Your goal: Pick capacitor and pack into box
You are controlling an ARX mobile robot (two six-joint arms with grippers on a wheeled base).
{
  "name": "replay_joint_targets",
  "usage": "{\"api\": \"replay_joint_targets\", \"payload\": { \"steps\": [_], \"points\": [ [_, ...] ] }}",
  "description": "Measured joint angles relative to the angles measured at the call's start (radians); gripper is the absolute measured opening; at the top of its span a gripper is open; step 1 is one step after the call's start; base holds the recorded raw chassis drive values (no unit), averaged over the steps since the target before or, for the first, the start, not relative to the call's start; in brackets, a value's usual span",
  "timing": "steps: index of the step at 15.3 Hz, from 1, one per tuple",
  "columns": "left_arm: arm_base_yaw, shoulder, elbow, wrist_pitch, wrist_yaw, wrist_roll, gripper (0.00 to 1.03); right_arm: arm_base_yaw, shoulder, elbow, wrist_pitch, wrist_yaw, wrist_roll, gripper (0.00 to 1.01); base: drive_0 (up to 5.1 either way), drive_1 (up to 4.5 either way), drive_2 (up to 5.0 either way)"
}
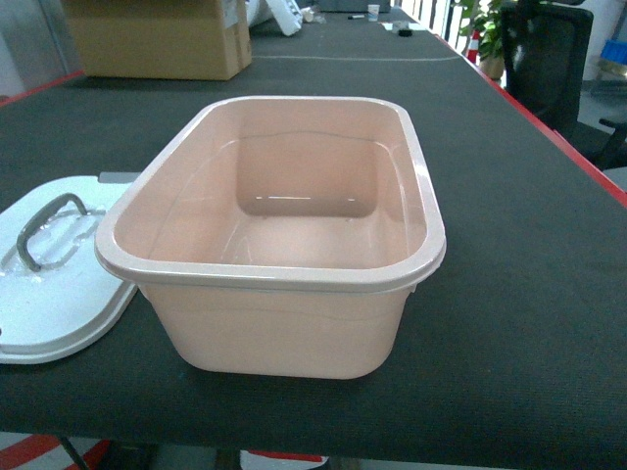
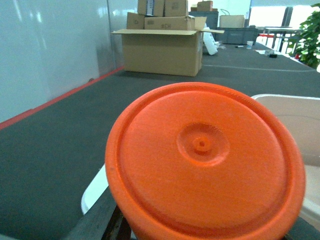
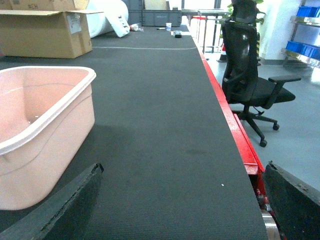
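The orange capacitor, a fat cylinder seen end-on, fills most of the left wrist view. My left gripper is shut on it. Only one dark finger shows, at the lower left. The pink box stands open and empty in the middle of the table, and its rim lies just right of the capacitor. My right gripper is open over bare mat to the right of the box, with nothing between its fingers. Neither gripper shows in the head view.
The box's white lid with a grey handle lies flat to its left, below the capacitor. A cardboard carton sits at the far left of the table. The table's red edge runs along the right, with an office chair beyond.
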Motion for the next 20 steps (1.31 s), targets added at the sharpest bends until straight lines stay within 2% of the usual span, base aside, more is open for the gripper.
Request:
{"api": "replay_joint_targets", "payload": {
  "steps": [1, 2, 3, 6, 8, 9, 12, 13, 14, 15, 16, 17, 19, 20],
  "points": [
    [-0.084, 0.311, 0.087, 0.267, -0.013, 0.000, 0.44, 0.000, 0.000, 0.000, 0.000, 0.000, 0.000, 0.98, 0.0, 0.00, 0.0],
    [-0.139, 0.507, 0.206, 0.393, -0.001, -0.005, 0.44, 0.000, 0.000, 0.000, 0.001, 0.000, 0.000, 0.98, 0.0, 0.00, 0.0],
    [-0.185, 0.660, 0.313, 0.468, 0.005, -0.002, 0.44, 0.000, 0.000, 0.000, 0.000, 0.000, 0.000, 0.98, 0.0, 0.00, 0.0],
    [-0.256, 0.982, 0.547, 0.449, 0.029, -0.005, 0.44, 0.000, 0.000, 0.000, 0.001, 0.000, 0.000, 0.98, 0.0, 0.00, 0.0],
    [-0.266, 1.154, 0.669, 0.372, 0.082, -0.024, 0.44, 0.000, 0.000, 0.000, 0.000, 0.000, 0.000, 0.98, 0.0, 0.00, 0.0],
    [-0.267, 1.195, 0.684, 0.383, 0.085, -0.031, 0.50, 0.000, 0.000, 0.000, 0.000, 0.000, 0.000, 0.98, 0.0, 0.00, 0.0],
    [-0.269, 1.196, 0.683, 0.388, 0.085, -0.032, 0.75, 0.000, 0.000, 0.000, 0.000, 0.000, 0.000, 0.98, 0.0, 0.00, 0.0],
    [-0.269, 1.184, 0.685, 0.392, 0.085, -0.032, 0.89, 0.000, 0.000, 0.000, 0.000, 0.000, 0.000, 0.98, 0.0, 0.00, 0.0],
    [-0.252, 1.180, 0.668, 0.441, 0.103, -0.031, 1.00, 0.000, 0.000, 0.000, 0.000, 0.000, 0.000, 0.98, 0.0, 0.00, 0.0],
    [-0.217, 1.118, 0.610, 0.428, 0.136, -0.032, 0.97, 0.000, 0.000, 0.000, 0.000, 0.000, 0.000, 0.98, 0.0, 0.00, 0.0],
    [-0.154, 1.045, 0.557, 0.421, 0.165, -0.032, 0.98, 0.000, 0.000, 0.000, 0.000, 0.000, 0.000, 0.98, 0.0, 0.00, 0.0],
    [-0.065, 0.978, 0.529, 0.431, 0.191, -0.032, 0.98, 0.000, 0.000, 0.000, 0.000, 0.000, 0.000, 0.98, 0.0, 0.00, 0.0],
    [0.152, 0.939, 0.506, 0.441, 0.282, -0.032, 0.98, 0.000, 0.000, 0.000, 0.000, 0.000, 0.000, 0.98, 0.0, 0.00, 0.0],
    [0.252, 0.986, 0.494, 0.435, 0.370, -0.031, 0.98, 0.000, 0.000, 0.000, 0.000, 0.000, 0.000, 0.98, 0.0, 0.00, 0.0]
  ]
}}
